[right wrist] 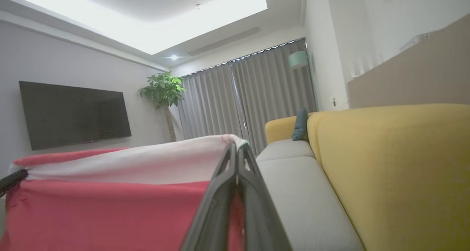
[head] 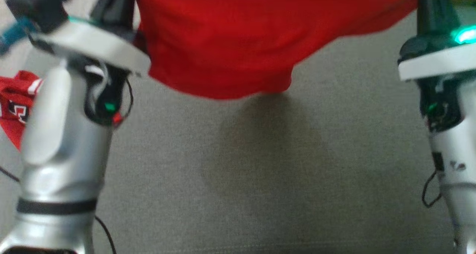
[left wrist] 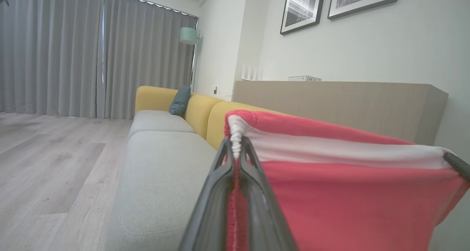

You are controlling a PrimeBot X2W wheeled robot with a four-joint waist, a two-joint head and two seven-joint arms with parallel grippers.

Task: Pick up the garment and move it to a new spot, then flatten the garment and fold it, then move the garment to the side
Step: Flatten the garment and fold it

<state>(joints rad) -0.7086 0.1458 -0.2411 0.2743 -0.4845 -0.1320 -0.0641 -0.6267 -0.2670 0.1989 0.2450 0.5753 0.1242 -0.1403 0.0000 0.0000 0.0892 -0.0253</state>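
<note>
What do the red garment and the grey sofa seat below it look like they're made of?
Red garment: soft, matte knit cloth, probably jersey; it sags in the middle and puckers at its white band. Sofa seat cushion: matte grey woven upholstery, judging by its fine grainy texture; rounded edges suggest padding inside.

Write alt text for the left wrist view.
The left gripper is shut, its two dark fingers pinching the white-banded edge of a red fabric garment, which spans taut to the right gripper at the frame's right edge. Behind stretch a grey-seated sofa with a yellow backrest and long grey curtains.
</note>
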